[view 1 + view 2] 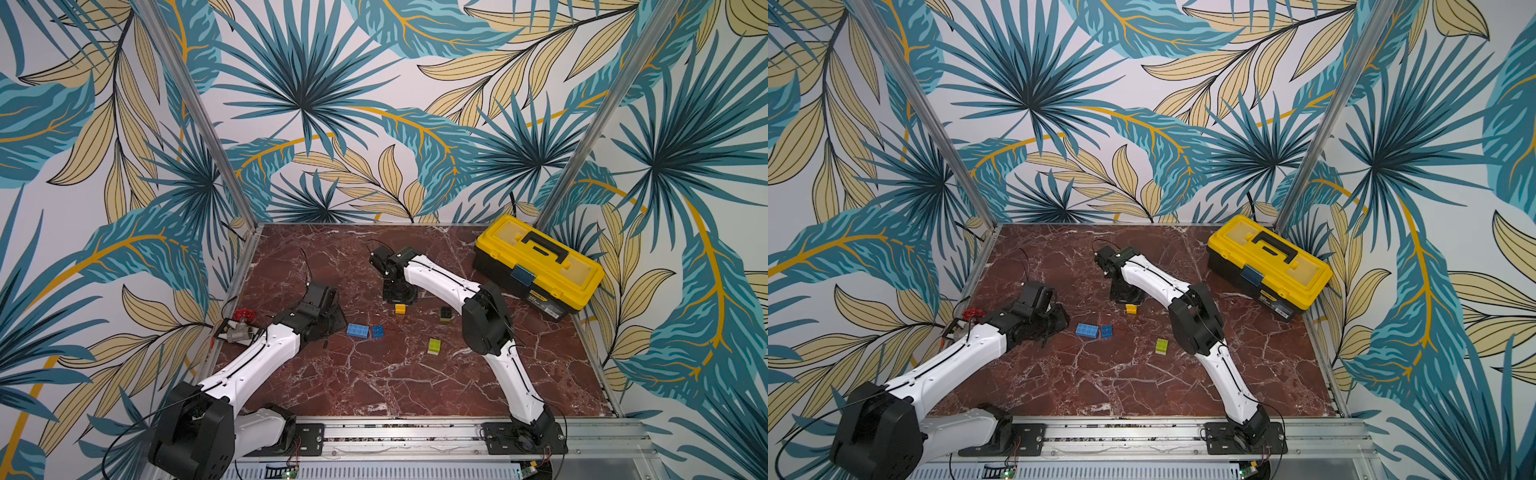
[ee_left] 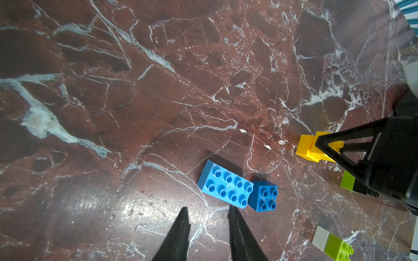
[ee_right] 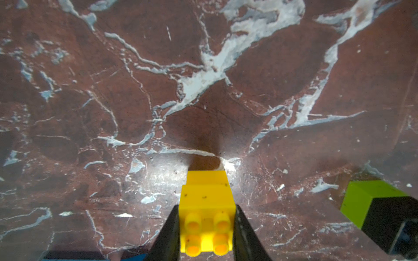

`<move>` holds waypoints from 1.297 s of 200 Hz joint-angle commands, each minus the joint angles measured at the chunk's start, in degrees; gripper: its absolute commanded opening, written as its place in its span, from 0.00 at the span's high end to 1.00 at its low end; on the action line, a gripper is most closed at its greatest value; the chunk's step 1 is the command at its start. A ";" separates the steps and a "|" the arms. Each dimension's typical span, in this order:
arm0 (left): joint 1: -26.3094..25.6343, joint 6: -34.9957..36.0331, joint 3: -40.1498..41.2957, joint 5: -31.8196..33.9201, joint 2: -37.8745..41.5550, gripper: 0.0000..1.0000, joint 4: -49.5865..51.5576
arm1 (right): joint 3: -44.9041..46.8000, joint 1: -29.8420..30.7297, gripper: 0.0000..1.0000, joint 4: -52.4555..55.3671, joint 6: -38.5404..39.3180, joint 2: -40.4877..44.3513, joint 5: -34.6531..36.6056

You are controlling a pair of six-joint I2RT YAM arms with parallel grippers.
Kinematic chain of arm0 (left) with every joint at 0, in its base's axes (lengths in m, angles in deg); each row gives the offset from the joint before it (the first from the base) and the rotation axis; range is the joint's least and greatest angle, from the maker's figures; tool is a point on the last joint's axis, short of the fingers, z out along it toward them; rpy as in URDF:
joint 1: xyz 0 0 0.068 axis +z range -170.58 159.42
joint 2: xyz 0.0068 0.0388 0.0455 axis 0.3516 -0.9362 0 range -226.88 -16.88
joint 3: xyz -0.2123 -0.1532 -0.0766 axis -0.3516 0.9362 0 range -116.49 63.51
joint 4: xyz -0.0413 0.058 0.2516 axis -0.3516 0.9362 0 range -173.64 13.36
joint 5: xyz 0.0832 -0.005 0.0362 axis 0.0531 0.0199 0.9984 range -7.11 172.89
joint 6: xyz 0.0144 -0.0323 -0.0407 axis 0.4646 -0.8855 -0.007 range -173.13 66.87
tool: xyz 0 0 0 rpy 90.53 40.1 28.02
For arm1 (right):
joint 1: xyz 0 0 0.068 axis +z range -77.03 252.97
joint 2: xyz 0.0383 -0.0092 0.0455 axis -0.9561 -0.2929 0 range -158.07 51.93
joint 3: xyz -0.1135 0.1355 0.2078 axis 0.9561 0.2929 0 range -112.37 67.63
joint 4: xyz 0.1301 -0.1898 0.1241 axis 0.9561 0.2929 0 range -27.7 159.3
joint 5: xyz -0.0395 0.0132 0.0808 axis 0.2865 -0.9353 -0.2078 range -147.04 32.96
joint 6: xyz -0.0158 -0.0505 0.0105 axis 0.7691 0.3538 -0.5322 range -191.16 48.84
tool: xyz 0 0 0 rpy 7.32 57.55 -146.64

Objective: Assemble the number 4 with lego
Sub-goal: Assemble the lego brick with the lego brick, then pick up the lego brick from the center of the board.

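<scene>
Jaws of the right gripper point(image 3: 206, 206) clamp the joined yellow bricks point(image 3: 207, 196) by the sides, leaving studs clear for joining; the left gripper point(image 2: 208, 209) hovers part-open, empty, near the long blue brick point(image 2: 226, 187) on the table point(image 2: 135, 90)

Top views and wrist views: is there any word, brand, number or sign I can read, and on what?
Toolbox, front label: yellow and black, too small and blurred to read.
Long light-blue lego, yellow lego: no print visible.
No other text is readable in any view.
</scene>
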 commanded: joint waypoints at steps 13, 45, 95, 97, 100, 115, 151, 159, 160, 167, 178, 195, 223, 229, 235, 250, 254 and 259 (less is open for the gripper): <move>0.39 0.46 0.31 0.17 0.48 0.68 0.26 | 5.20 -0.03 0.86 1.21 -2.79 -0.96 -1.06; 0.48 0.47 0.23 0.14 0.44 0.68 0.16 | 4.95 0.01 0.86 0.88 -2.52 -2.37 -1.56; 0.57 0.50 0.14 0.02 0.39 0.68 0.06 | 1.51 -0.29 0.86 2.21 0.14 -8.40 -1.35; 0.53 0.52 0.16 -0.01 0.35 0.68 0.06 | 1.21 -0.28 0.86 2.33 0.32 -8.68 -1.47; 0.59 0.51 0.06 -0.01 0.36 0.68 0.01 | 0.81 -0.34 0.86 2.45 0.59 -9.19 -1.64; 0.62 0.44 -0.04 -0.12 0.26 0.68 0.07 | -0.89 -0.26 0.86 4.02 1.00 -11.20 -1.66; 0.78 0.43 0.05 -0.21 -0.07 0.68 -0.18 | -0.65 -1.29 0.87 3.83 1.79 -13.71 -4.67; 0.77 0.44 0.10 -0.32 -0.31 0.68 -0.36 | -1.46 -1.82 0.87 4.42 1.91 -14.71 -6.75; 0.78 0.40 0.12 -0.39 -0.35 0.68 -0.37 | -1.54 -1.94 0.87 4.52 1.95 -14.81 -6.91; 0.76 0.33 0.18 -0.61 -0.63 0.68 -0.55 | -2.08 -2.13 0.88 5.02 2.46 -15.22 -7.20; 0.71 0.35 0.44 -0.80 -1.28 0.68 -1.20 | -2.64 -2.22 0.89 5.37 3.14 -15.21 -7.10; 0.89 0.36 0.92 -0.93 -2.95 0.71 -2.44 | -2.32 -2.43 0.92 5.23 3.43 -13.58 -7.28; 1.30 -0.32 1.33 -2.05 -5.04 0.86 -4.85 | 3.44 -1.44 0.93 0.74 4.74 -3.45 -2.99; 1.30 -0.51 1.57 -2.04 -5.19 0.88 -5.77 | 4.52 -1.24 0.93 0.15 5.12 -0.86 -1.73; 1.52 -0.69 1.93 -2.16 -5.36 0.91 -6.65 | 5.95 -1.00 0.93 -0.41 5.41 1.88 -0.45; 2.40 -1.35 2.80 -3.74 -6.02 0.96 -9.14 | 9.98 -0.23 0.93 -2.63 6.03 8.92 2.08; 2.70 -1.48 3.02 -4.25 -6.19 0.97 -9.89 | 11.04 -0.03 0.92 -3.15 6.11 10.73 2.48; 2.96 -1.62 3.37 -4.84 -6.37 0.97 -10.77 | 12.34 0.29 0.92 -3.62 6.20 12.50 2.94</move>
